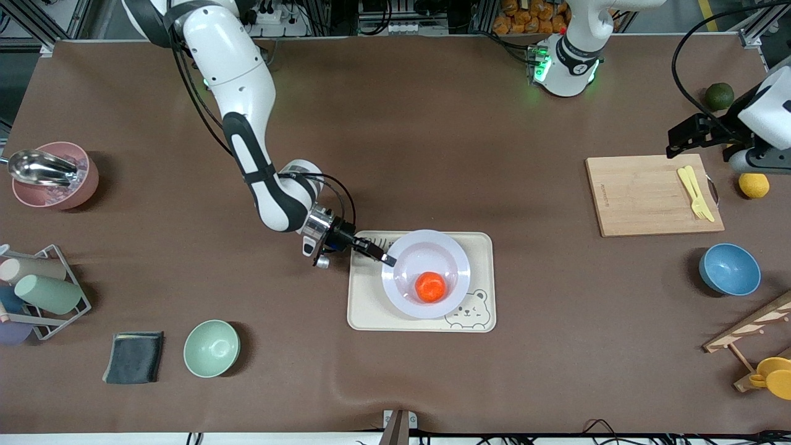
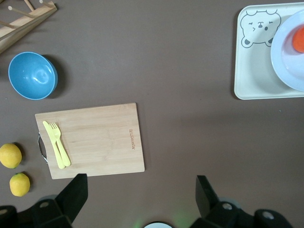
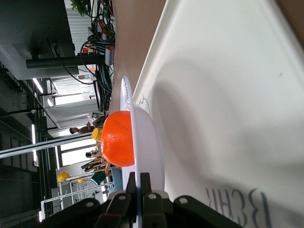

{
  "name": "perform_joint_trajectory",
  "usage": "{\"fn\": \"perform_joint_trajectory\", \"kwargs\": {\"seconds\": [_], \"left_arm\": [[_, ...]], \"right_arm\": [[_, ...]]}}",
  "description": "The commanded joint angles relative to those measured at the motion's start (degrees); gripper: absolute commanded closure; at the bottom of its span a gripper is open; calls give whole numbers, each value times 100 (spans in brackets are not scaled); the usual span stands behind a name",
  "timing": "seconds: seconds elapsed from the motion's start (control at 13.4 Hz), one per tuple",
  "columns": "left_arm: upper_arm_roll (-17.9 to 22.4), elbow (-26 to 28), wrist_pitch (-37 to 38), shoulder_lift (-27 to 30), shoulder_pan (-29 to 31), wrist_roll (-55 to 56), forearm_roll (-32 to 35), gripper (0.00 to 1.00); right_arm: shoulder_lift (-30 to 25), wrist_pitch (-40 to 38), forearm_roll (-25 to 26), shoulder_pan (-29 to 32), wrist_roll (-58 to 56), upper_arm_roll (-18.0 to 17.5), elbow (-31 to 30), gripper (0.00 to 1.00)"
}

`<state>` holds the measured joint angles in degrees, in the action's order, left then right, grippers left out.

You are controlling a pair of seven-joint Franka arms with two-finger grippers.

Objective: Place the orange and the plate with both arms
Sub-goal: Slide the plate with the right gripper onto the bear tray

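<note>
Brown table (image 1: 432, 123) crowded at both ends, work zone at the middle. Cream bear-printed tray (image 1: 371, 303) flat on the table, under the plate (image 1: 405, 287), which is held just above the tray nearer the right arm's base edge than the bear print. Orange (image 1: 430, 287) resting in the plate's well, a bit toward the front camera from centre, loose, free to roll. Right gripper (image 1: 386, 256) clenched on the plate's rim at the edge toward the right arm's end, thin pinch as seen from the right wrist, rim (image 3: 137, 166) squeezed between the fingers and the orange (image 3: 118, 145) bulging just above the well. Left gripper (image 2: 137, 190) released, fingers spread wide, hanging over the cutting board (image 1: 649, 194) area at the left arm's end, waiting, well apart from the tray. Judgement: plate looks about to be set down; step in hand likely settling it flat and letting go. To do well: keep the rim level so the orange stays in the well, lower until the whole base bears on the tray, open without dragging, back out along the rim line, low and straight, no lift or twist. Risk: one-sided pinch tipping the plate, orange rolling out. Small yellow fork (image 1: 695, 191) on the board, no bearing.
</note>
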<state>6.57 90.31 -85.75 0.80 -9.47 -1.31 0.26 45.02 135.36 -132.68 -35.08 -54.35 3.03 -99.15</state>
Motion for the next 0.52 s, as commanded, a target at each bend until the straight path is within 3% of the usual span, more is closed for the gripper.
{"fn": "perform_joint_trajectory", "kwargs": {"seconds": [0.0, 0.45], "left_arm": [[64, -127, 137, 25, -117, 16, -70, 0], [29, -136, 137, 78, -117, 271, -18, 0]], "right_arm": [[156, 26, 49, 106, -23, -57, 274, 100], [314, 684, 549, 54, 56, -66, 573, 95]]}}
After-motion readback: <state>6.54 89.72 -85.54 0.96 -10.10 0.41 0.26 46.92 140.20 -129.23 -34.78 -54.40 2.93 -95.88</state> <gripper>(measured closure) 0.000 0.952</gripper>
